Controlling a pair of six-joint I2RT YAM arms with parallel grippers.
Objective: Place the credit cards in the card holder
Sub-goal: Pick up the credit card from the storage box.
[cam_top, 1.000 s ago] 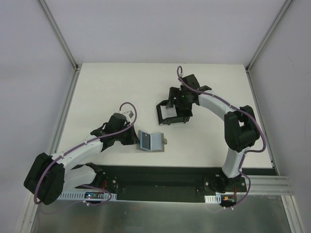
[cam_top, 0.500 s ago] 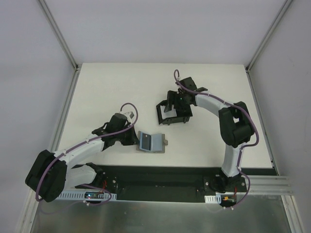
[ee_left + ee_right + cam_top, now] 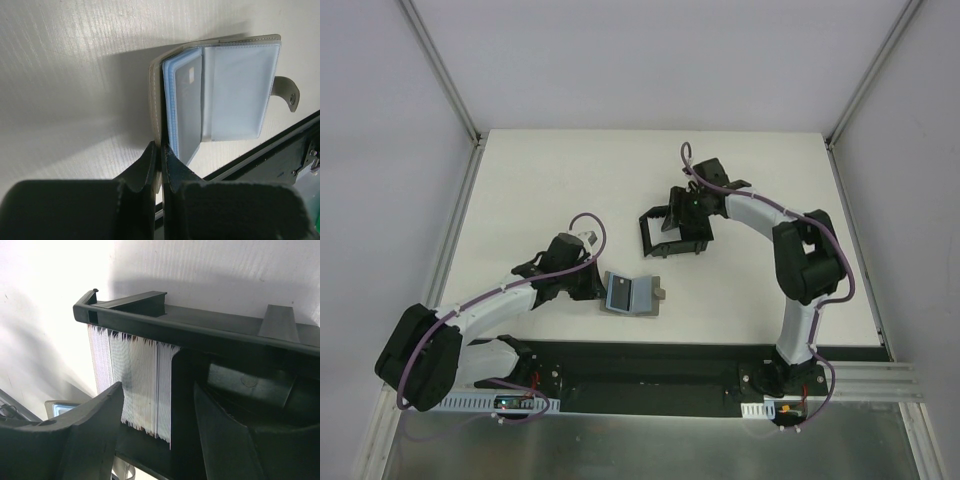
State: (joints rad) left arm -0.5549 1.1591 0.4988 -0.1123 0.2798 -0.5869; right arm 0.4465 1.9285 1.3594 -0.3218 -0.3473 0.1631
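- The card holder (image 3: pixel 651 240), a black open-topped frame, sits about the middle of the table (image 3: pixel 550 190), a little toward the far and right edges.
- In the right wrist view a tight stack of cards (image 3: pixel 135 385) stands on edge inside the holder (image 3: pixel 200 330), just under its rim, showing thin pale edges.
- The right hand (image 3: pixel 688 210) is down on the holder's right part. Its fingers (image 3: pixel 85 435) stand apart, one over that stack, with a dark part of the frame beside the other finger.
- From where I stand I can't tell whether those fingers are pressing on the cards or only standing beside them.
- Closer to the near edge, roughly mid-way along it, a grey wallet (image 3: pixel 638 295) lies open and flat on the table, well apart from the holder.
- In the left wrist view the wallet (image 3: pixel 240 95) shows clear plastic sleeves. One sleeve holds a bluish credit card (image 3: pixel 184 110) with a small pale mark near its top.
- A snap tab (image 3: pixel 289 95) sticks out from the wallet's outer edge.
- The left hand (image 3: pixel 160 150) has its two fingers pressed together on the wallet's grey cover, at the edge opposite the snap tab, pinching it.
- In the overhead view the left hand (image 3: pixel 588 283) lies low at the wallet's left side.
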